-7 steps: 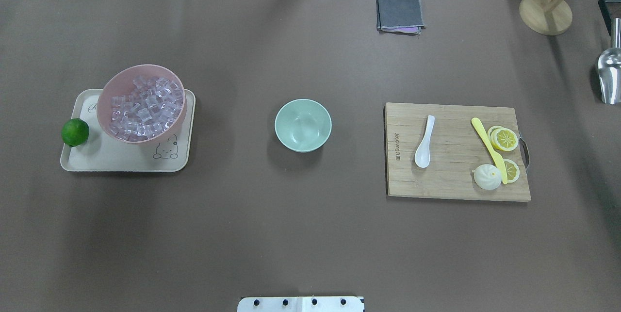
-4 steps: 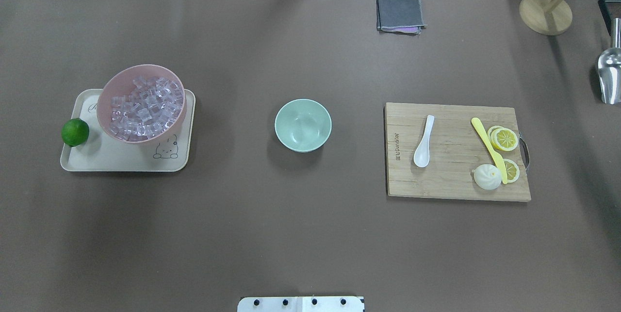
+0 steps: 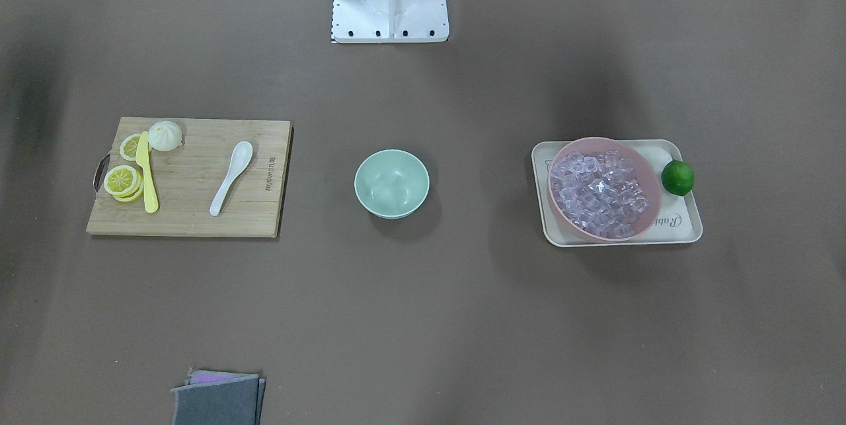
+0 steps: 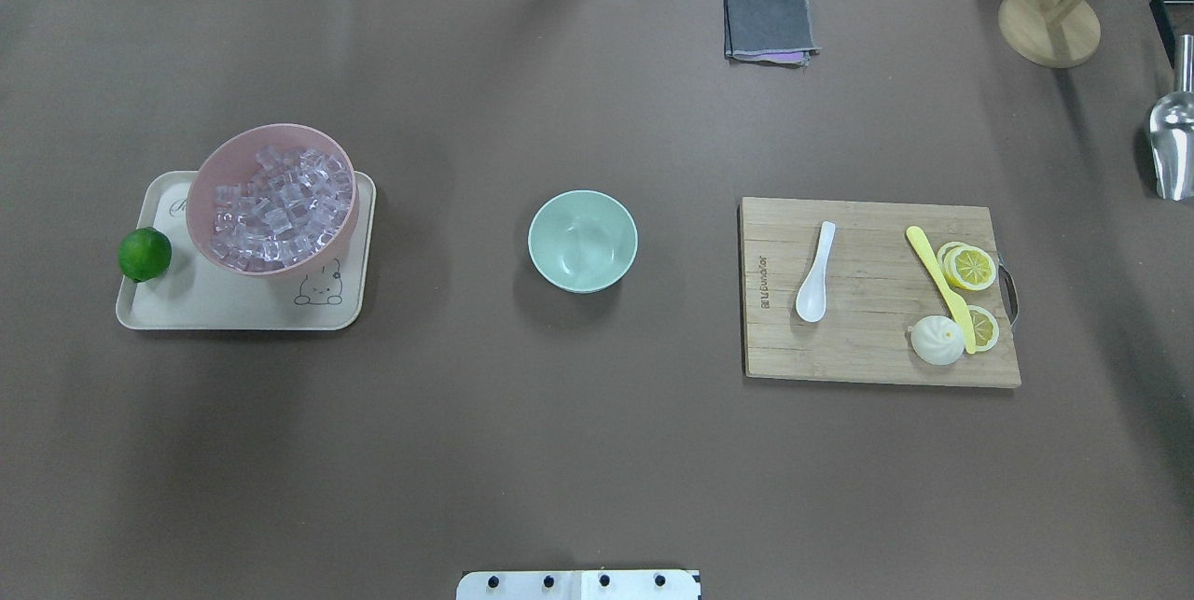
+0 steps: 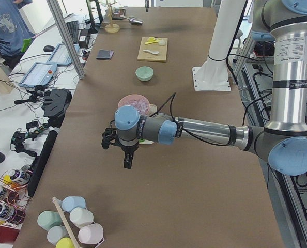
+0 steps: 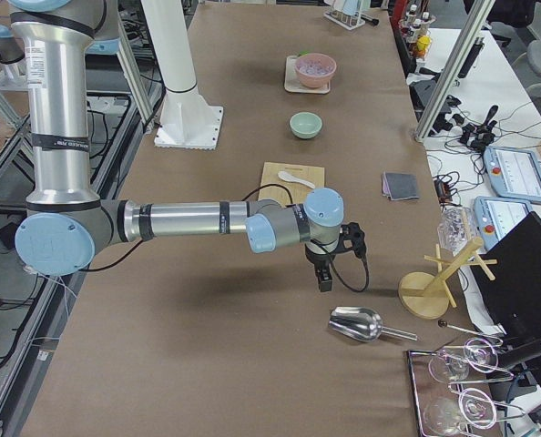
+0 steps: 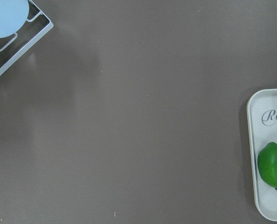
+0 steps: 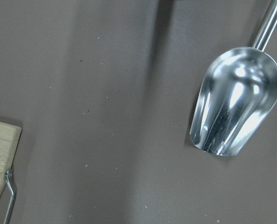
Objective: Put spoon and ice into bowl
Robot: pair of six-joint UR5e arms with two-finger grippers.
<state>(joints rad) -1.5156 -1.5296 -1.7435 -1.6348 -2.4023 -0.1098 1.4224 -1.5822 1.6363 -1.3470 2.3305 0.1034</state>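
Observation:
The white spoon [image 4: 813,278] lies on a wooden cutting board [image 4: 867,348] at the right, scoop toward me. The mint-green bowl [image 4: 583,241] stands empty at the table's middle. The ice [image 4: 275,203] is a heap of several clear cubes in a pink bowl [image 4: 198,236] on a beige tray [image 4: 215,306] at the left. My left gripper [image 5: 127,161] hovers beyond the tray's end of the table. My right gripper [image 6: 325,278] hovers beyond the board, near a metal scoop [image 6: 357,323]. I cannot tell whether either is open or shut.
A lime [image 4: 145,254] sits on the tray's left edge. A yellow knife [image 4: 937,283], lemon slices [image 4: 970,266] and a white bun [image 4: 936,340] share the board. A grey cloth [image 4: 768,24] and a wooden stand [image 4: 1048,24] are at the far side.

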